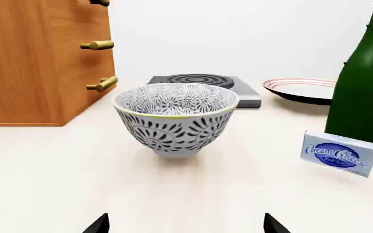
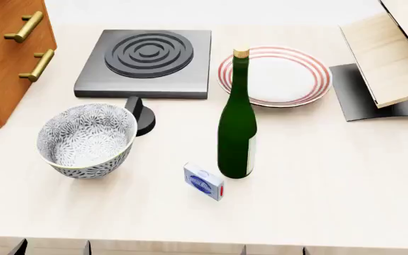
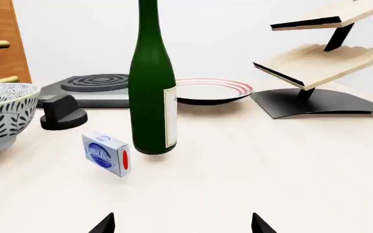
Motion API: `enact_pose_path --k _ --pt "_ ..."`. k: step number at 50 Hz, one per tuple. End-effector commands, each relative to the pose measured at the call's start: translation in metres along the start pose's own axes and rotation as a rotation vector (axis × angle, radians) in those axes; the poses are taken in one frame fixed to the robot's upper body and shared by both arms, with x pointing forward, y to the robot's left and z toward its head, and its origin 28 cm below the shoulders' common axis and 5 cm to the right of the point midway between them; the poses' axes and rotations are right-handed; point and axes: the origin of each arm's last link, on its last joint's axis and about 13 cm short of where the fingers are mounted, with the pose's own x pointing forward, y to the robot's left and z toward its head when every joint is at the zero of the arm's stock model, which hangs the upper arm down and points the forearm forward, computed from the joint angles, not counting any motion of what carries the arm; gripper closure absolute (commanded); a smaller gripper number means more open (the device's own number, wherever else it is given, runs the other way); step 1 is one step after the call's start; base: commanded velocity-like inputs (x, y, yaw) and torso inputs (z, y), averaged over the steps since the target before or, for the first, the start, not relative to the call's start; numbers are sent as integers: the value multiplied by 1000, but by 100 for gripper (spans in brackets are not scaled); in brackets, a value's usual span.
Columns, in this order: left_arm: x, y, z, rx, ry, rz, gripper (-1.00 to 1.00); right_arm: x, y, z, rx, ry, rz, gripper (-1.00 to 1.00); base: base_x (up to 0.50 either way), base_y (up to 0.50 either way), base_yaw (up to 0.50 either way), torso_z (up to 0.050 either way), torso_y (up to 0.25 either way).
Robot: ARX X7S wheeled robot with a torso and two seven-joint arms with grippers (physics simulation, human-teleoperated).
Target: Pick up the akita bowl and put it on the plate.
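Pale wooden surface [image 2: 317, 175] is carrying the grey-and-white floral ceramic akita bowl [image 2: 85, 140] at lower left, untouched; the left gripper [image 1: 185, 224], spread, is needing to close in before carrying it to the red-ringed white plate [image 2: 275, 75] at upper right.

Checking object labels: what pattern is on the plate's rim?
Thin red concentric rings on the white plate, clearest in the head view.
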Motion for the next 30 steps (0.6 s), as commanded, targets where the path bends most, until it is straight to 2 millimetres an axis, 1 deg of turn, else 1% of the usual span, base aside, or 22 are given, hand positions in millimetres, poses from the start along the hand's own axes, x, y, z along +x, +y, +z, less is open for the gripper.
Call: enact_pose_path --k 1,2,4,5,9,11,12,13,14,17,18,20,22,24,30 --pt "0 0 0 0 0 0 -100 0 0 0 0 0 0 -100 0 0 0 0 0" --pt "1 0 0 0 0 5 -100 0 1 0 -34 -12 0 -100 0 0 0 0 0" --pt "1 0 -1 10 9 5 -100 1 1 -1 -14 -1 5 -100 0 0 0 0 0" --pt "1 0 0 17 5 14 -100 2 2 -1 -39 -6 -2 -100 0 0 0 0 0" --pt "-3 0 9 52 -37 31 -100 0 3 3 -59 -34 -14 -100 0 0 0 0 0" --pt "-5 1 16 58 -58 38 -100 -2 3 9 -63 -58 -12 -100 0 0 0 0 0" --pt "-9 1 24 65 -96 43 -100 -5 3 16 -86 -97 -30 -100 0 0 0 0 0" --pt "-11 1 28 60 -113 44 -100 -6 3 20 -83 -107 -30 -100 0 0 0 0 0" --pt "-15 2 37 65 -149 54 -100 -10 3 27 -95 -141 -41 -100 0 0 0 0 0" --pt "-22 3 50 78 -211 63 -100 -17 2 41 -77 -190 -44 -100 0 0 0 0 0" --pt "-27 3 58 86 -248 65 -100 -22 0 51 -83 -233 -51 -100 0 0 0 0 0" --pt "-32 4 65 92 -284 75 -100 -26 0 59 -73 -255 -53 -100 0 0 0 0 0" --pt "-38 6 75 91 -323 81 -100 -33 -2 71 -79 -302 -61 -100 0 0 0 0 0" --pt "-43 7 83 97 -355 85 -100 -38 -2 78 -82 -331 -67 -100 0 0 0 0 0" --pt "-50 8 101 104 -417 90 -100 -45 -4 87 -68 -364 -78 -100 0 0 0 0 0"
